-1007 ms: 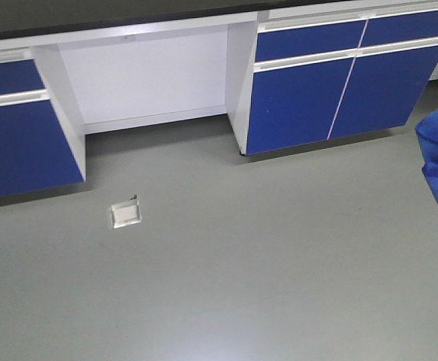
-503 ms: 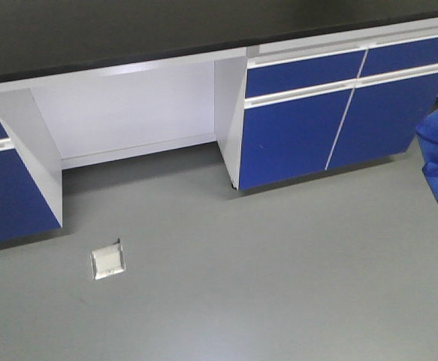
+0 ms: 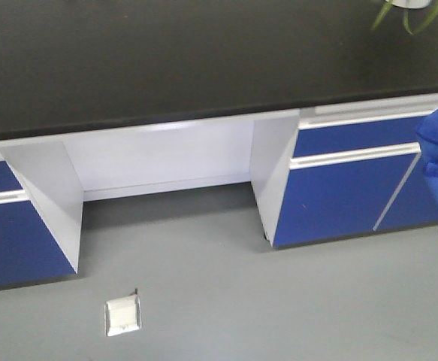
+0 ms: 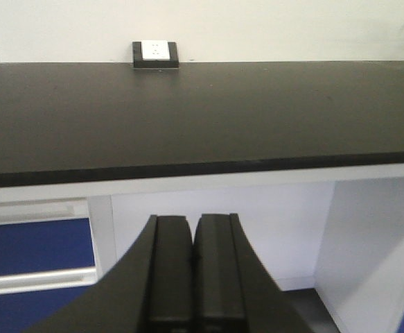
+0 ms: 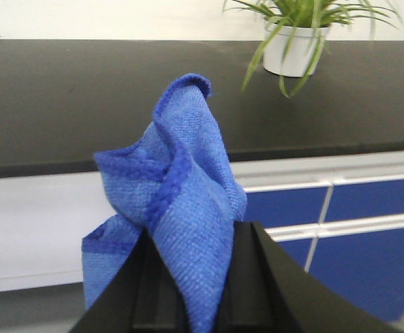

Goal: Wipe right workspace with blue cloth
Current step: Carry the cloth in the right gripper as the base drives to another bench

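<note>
Here the right end effector (image 5: 196, 284) pinches the crumpled royal-blue woven cloth (image 5: 181, 180), centre frame; raise it over the wide matte black surface (image 5: 63, 97) before pressing down. The left end effector (image 4: 191, 270) is pressed together, empty.

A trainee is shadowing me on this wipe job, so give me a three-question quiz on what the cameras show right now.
1. True or false: the blue cloth lies spread flat on the black benchtop.
2. The left gripper is: A) open around the cloth, B) shut with nothing in it, C) out of view.
3. In the right wrist view, what stands at the back of the benchtop?

Key:
1. False. It is bunched in the right gripper, held clear of the benchtop.
2. B.
3. A potted plant.
</note>
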Robot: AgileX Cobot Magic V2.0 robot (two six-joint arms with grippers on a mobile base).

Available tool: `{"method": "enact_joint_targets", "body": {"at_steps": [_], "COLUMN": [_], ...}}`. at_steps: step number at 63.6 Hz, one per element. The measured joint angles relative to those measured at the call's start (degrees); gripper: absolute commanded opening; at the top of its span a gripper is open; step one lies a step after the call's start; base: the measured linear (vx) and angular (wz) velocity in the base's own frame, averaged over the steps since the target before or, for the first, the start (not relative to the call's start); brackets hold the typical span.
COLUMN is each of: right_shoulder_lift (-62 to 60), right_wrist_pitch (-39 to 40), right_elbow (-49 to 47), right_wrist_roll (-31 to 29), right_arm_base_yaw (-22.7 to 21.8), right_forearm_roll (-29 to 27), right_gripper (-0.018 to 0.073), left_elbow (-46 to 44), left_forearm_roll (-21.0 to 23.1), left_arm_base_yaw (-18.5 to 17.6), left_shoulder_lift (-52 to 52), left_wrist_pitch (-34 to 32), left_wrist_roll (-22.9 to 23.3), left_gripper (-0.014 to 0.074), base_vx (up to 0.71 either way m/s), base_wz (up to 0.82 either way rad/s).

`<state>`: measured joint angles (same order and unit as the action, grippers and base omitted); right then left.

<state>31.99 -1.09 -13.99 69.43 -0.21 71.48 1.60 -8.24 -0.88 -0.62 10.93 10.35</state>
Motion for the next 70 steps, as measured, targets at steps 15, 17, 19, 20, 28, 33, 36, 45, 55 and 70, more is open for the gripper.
{"method": "enact_joint_targets", "body": {"at_steps": [15,17,19,20,28,33,36,45,55,70], "right_shoulder_lift": [0.0,0.0,0.0,0.0,0.0,0.0,0.0,0.0,0.0,0.0], "right_wrist_pitch": [0.0,0.0,0.0,0.0,0.0,0.0,0.0,0.0,0.0,0.0], "right_elbow": [0.0,0.0,0.0,0.0,0.0,0.0,0.0,0.0,0.0,0.0], "right_wrist_roll": [0.0,0.0,0.0,0.0,0.0,0.0,0.0,0.0,0.0,0.0], "right_arm_base_yaw": [0.0,0.0,0.0,0.0,0.0,0.0,0.0,0.0,0.0,0.0], "right_forearm_roll": [0.0,0.0,0.0,0.0,0.0,0.0,0.0,0.0,0.0,0.0], "right_gripper": [0.0000,0.0000,0.0000,0.0000,0.0000,0.0000,0.0000,0.0000,0.0000,0.0000], "left_elbow": [0.0,0.0,0.0,0.0,0.0,0.0,0.0,0.0,0.0,0.0], "left_forearm_roll": [0.0,0.0,0.0,0.0,0.0,0.0,0.0,0.0,0.0,0.0], "left_arm_base_yaw": [0.0,0.0,0.0,0.0,0.0,0.0,0.0,0.0,0.0,0.0], "left_shoulder_lift": [0.0,0.0,0.0,0.0,0.0,0.0,0.0,0.0,0.0,0.0], "left_wrist_pitch": [0.0,0.0,0.0,0.0,0.0,0.0,0.0,0.0,0.0,0.0], "left_wrist_roll": [0.0,0.0,0.0,0.0,0.0,0.0,0.0,0.0,0.0,0.0], "left_gripper": [-0.0006,-0.0006,-0.0006,-0.0006,-0.0006,-0.0006,-0.0006,-0.0006,-0.0006,-0.0006], "base_vx": [0.42,0.40,0.39,0.39,0.37,0.36,0.35,0.33,0.29,0.24], "base_wz": [0.21,0.21,0.20,0.20,0.17,0.11,0.09,0.07,0.11,0.12]}}
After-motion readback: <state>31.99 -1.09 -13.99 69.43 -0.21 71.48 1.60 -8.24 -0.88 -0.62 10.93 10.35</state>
